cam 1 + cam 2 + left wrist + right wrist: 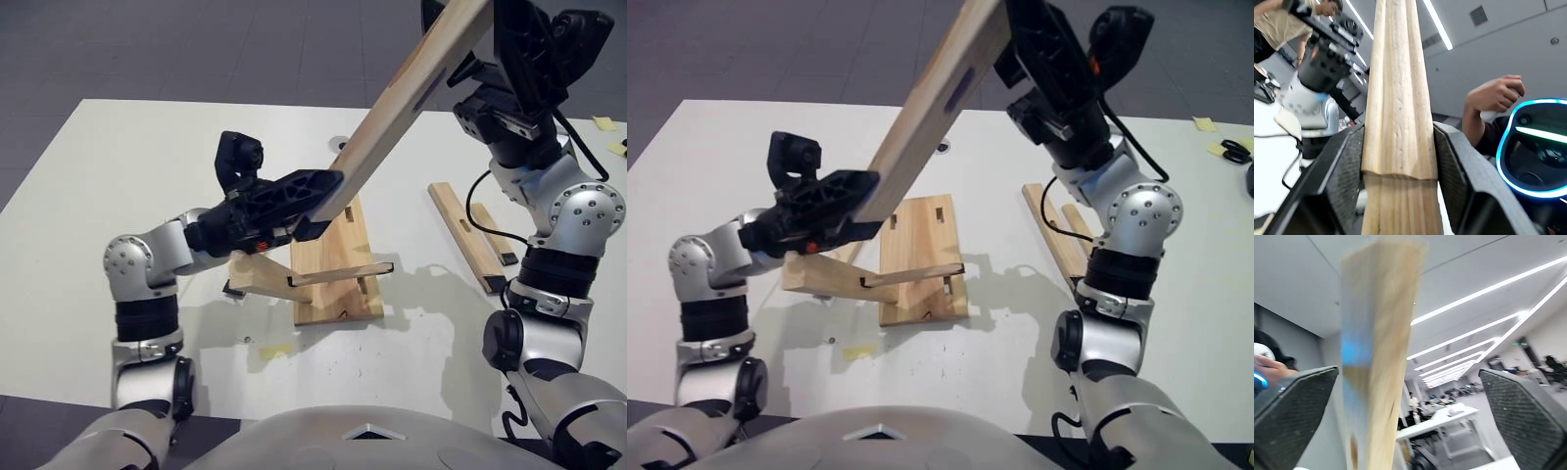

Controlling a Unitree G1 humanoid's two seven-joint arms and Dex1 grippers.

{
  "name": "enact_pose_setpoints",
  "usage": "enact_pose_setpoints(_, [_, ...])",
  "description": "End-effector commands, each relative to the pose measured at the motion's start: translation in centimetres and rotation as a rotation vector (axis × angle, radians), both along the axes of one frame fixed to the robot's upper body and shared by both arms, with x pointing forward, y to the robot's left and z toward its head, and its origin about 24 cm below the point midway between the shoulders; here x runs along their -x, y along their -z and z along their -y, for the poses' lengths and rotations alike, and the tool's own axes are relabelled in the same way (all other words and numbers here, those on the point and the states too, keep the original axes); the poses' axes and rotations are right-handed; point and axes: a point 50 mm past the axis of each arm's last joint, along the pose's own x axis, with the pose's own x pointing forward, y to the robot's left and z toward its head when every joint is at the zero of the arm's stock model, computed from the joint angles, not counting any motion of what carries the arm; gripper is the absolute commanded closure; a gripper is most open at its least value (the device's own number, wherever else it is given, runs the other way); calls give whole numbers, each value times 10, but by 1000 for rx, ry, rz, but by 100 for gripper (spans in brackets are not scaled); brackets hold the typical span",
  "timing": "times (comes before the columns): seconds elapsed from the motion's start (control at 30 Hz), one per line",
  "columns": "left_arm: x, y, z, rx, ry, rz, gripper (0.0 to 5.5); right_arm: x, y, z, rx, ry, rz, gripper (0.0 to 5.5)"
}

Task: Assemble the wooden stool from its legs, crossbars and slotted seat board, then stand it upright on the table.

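A long wooden leg (392,127) with a slot in its face slants up over the table from lower left to upper right. My left gripper (328,206) is shut on its lower end, the pads (1347,166) pressing both sides of the wood (1398,98). My right gripper (480,39) is open at the upper end; the wood (1378,357) stands between its wide-apart fingers (1293,406). Below, the slotted seat board (343,294) lies flat on the table, a crossbar (338,275) across it and another wooden piece (257,279) beside it.
A second slotted leg (465,235) and a shorter bar (497,247) lie on the white table (118,166) to the right of the seat board. A scrap of yellow tape (276,350) lies near the front edge. Yellow notes (605,123) sit at the far right.
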Motion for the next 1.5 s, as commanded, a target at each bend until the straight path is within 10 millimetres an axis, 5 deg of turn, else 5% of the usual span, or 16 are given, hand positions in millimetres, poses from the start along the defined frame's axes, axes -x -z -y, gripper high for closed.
enact_pose_setpoints(0.03, [-1,-2,-8,-40,101,-2,345,6,-16,-5,-45,-72,50,87])
enact_pose_setpoints(0.63, [-2,-2,-5,-48,137,-10,345,9,-11,-9,-67,-101,16,384])
enact_pose_setpoints(0.8, [-8,-3,2,-48,49,-10,345,9,-9,-10,-60,-63,-2,386])
enact_pose_setpoints(1.0, [-10,-1,15,-41,-100,-40,231,10,-2,-4,-41,12,-33,445])
enact_pose_setpoints(1.23, [-3,1,23,-55,-207,-69,99,8,9,-1,-5,103,-76,448])
enact_pose_setpoints(1.5, [-36,-62,-17,24,-489,58,10,-9,5,25,61,600,-171,448])
